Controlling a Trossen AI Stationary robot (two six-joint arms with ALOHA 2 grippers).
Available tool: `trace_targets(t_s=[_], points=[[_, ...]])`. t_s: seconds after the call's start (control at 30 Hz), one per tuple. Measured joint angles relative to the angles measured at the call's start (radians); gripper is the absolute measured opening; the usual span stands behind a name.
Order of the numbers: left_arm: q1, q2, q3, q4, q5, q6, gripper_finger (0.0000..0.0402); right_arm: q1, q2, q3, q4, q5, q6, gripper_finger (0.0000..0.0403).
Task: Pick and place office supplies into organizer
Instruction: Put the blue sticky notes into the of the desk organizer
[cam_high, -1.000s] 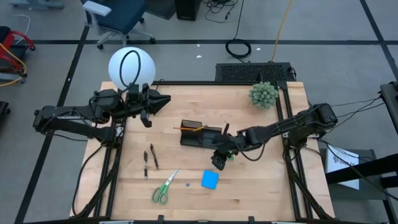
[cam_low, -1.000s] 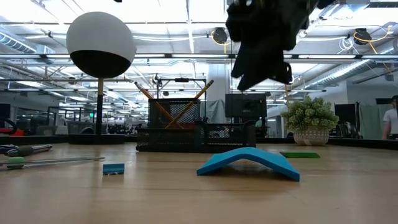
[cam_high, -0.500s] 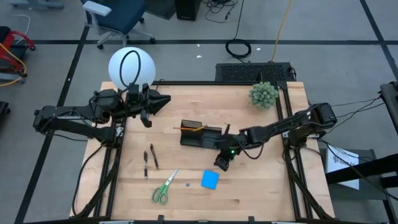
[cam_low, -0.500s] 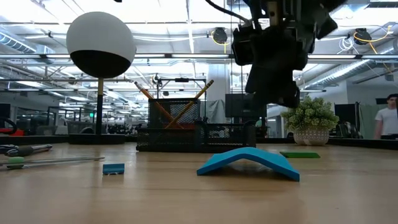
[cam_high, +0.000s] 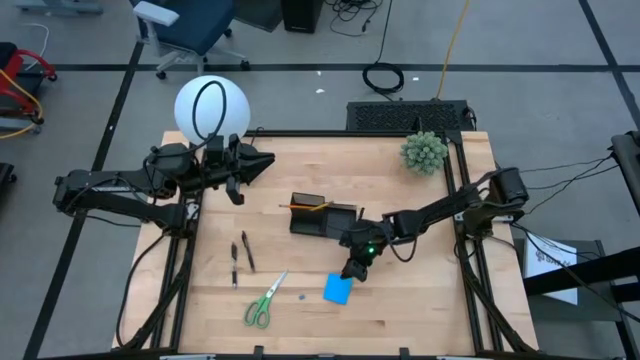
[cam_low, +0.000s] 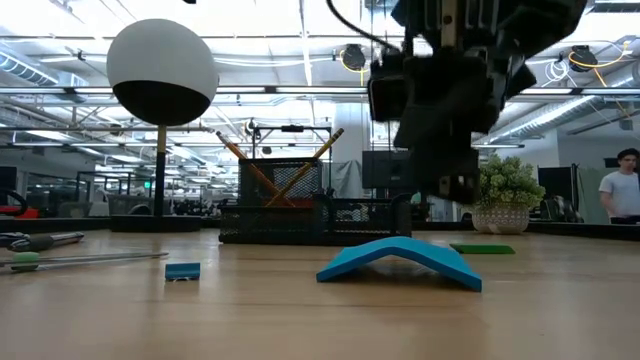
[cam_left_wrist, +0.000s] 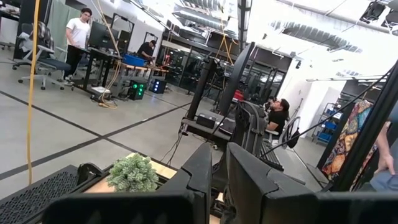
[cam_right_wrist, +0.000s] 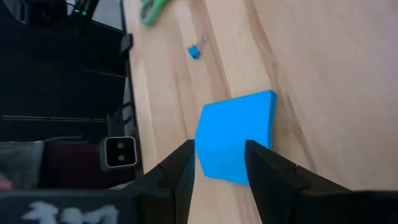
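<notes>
My right gripper (cam_high: 352, 270) hangs just beside the blue pad (cam_high: 337, 289), in front of the organizer (cam_high: 322, 218). My left gripper (cam_high: 262, 160) waits near the white lamp globe (cam_high: 210, 108). Scissors (cam_high: 263, 300) and two pens (cam_high: 241, 255) lie apart on the table (cam_high: 420, 310).

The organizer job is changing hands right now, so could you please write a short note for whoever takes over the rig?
Right gripper: open, empty, hovering beside the blue pad, which lies arched on the table.
Left gripper: parked at the table's back-left corner by the lamp, fingers nearly together, holding nothing.
Done: two pencils stand crossed in the organizer.
Left: blue pad, scissors, two pens, and the small binder clip in front of the organizer.
</notes>
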Motion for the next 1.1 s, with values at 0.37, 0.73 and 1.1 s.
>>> trace_targets(t_s=[0.37, 0.73, 1.1], points=[[0.000, 0.000, 0.000, 0.000, 0.000, 0.000, 0.0047, 0.009, 0.124, 0.000, 0.131, -0.095, 0.047, 0.0132], [0.000, 0.000, 0.000, 0.000, 0.000, 0.000, 0.0047, 0.006, 0.122, 0.001, 0.134, -0.069, 0.034, 0.0132], [0.000, 0.000, 0.000, 0.000, 0.000, 0.000, 0.0047, -0.032, 0.049, 0.001, 0.009, 0.042, -0.067, 0.0132]])
